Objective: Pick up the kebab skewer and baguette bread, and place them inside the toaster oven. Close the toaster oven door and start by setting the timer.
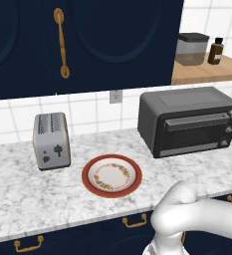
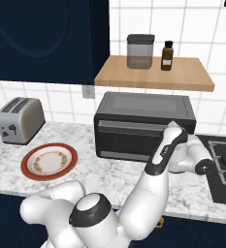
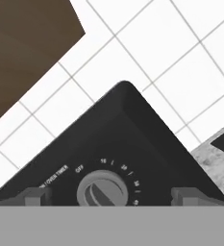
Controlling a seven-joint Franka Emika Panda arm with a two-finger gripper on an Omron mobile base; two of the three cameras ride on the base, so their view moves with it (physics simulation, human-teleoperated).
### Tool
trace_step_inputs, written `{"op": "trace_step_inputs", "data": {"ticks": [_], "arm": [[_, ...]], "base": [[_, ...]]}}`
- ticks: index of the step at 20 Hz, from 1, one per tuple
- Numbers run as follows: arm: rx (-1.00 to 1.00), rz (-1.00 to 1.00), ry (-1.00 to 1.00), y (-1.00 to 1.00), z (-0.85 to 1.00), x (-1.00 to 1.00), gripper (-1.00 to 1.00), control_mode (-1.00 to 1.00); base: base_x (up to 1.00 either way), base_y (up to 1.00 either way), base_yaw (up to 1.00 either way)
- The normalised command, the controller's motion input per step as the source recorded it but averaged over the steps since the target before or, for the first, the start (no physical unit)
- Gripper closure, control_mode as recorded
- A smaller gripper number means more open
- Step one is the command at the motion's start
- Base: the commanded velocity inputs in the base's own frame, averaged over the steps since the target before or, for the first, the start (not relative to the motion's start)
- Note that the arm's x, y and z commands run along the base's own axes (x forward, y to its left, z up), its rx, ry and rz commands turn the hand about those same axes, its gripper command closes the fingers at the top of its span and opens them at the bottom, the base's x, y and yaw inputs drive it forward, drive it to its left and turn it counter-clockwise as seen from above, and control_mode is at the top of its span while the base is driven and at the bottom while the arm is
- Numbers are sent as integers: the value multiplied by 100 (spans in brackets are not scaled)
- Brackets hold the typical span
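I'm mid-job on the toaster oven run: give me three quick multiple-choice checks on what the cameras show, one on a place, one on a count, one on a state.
1. Where does the plate sit?
A. on the wooden shelf
B. on the counter between the silver toaster and the toaster oven
C. on top of the oven

2. How many containers stand on the shelf?
A. two
B. four
C. none

3. How is the toaster oven door?
A. dropped fully open
B. removed
C. shut

Answers:
1 B, it lies between the silver toaster and the toaster oven.
2 A, a canister and a dark bottle.
3 C, the panel stands flush against the front.
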Motion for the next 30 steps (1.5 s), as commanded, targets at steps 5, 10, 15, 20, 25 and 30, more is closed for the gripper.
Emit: {"op": "trace_step_inputs", "data": {"ticks": [5,10,15,20,25,30], "arm": [[0,0,-1,4,-15,0,-100,-100],[0,0,0,9,0,0,-100,-100],[0,0,0,13,7,0,-100,-100],[0,0,0,1,18,0,-100,-100],[0,0,0,0,9,0,-100,-100],[0,0,0,0,0,0,-100,-100]], "base": [[0,0,0],[0,0,0],[0,0,0],[0,0,0],[0,0,0],[0,0,0]]}}
